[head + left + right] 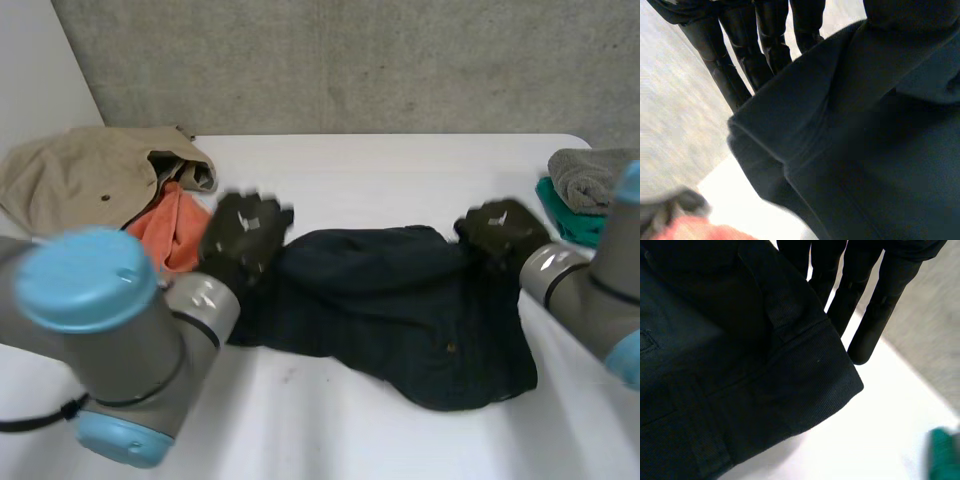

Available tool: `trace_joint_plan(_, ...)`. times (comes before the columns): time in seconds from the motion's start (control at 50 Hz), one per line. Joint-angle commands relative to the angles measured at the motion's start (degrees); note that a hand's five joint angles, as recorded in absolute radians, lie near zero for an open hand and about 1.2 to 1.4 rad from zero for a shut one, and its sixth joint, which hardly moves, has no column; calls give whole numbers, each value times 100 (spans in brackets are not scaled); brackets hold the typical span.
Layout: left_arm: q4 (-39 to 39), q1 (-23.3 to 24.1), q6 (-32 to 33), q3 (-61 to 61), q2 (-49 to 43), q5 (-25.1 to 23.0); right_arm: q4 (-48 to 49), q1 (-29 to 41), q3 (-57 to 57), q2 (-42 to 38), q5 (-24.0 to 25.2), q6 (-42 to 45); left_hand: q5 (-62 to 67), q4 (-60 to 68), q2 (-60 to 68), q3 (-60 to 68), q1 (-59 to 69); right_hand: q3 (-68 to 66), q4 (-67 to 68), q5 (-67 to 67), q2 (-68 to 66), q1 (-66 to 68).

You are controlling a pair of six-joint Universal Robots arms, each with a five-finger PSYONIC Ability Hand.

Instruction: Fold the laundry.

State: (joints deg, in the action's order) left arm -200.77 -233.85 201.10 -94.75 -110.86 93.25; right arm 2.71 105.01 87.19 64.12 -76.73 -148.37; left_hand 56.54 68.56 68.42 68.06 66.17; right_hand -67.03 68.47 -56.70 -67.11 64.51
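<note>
A white table holds a dark garment, spread and rumpled at its middle. The left hand is at the garment's far left corner and the right hand at its far right corner. Both hands grip the cloth. Farther back lie a beige garment and an orange cloth on the left, and a grey towel on the right.

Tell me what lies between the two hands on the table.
The dark garment fills the stretch between the left hand and the right hand, one hand at each end of its far edge. The head view shows this.
</note>
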Motion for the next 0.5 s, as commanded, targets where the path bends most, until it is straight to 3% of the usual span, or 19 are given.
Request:
trace_joint_plan(0.02,617,-3,-1,325,1654,-27,-858,-33,-438,1654,-17,642,1346,1144,1158,1194,1383,-1297,1153,-1330,-1289,1549)
trace_joint_plan(0.1,1775,-12,-10,1105,2199,-44,-1614,-25,-1001,2279,-9,757,1346,1144,1158,1194,1383,-1297,1153,-1330,-1289,1549)
trace_joint_plan(0.26,3289,-20,-18,2179,2192,-35,-2924,-95,-1854,2746,150,932,1346,1144,1158,1194,1383,-1297,1153,-1330,-1289,1549)
trace_joint_plan(0.38,3361,-29,-10,2207,1718,-18,-3408,-68,-1732,2474,132,1618,1346,1144,1158,1194,1383,-1297,1153,-1330,-1289,1549)
trace_joint_plan(0.5,3361,-38,-1,2294,542,0,-3443,-60,-1749,1552,123,1812,1346,1144,1158,1194,1383,-1297,1153,-1330,-1289,1549)
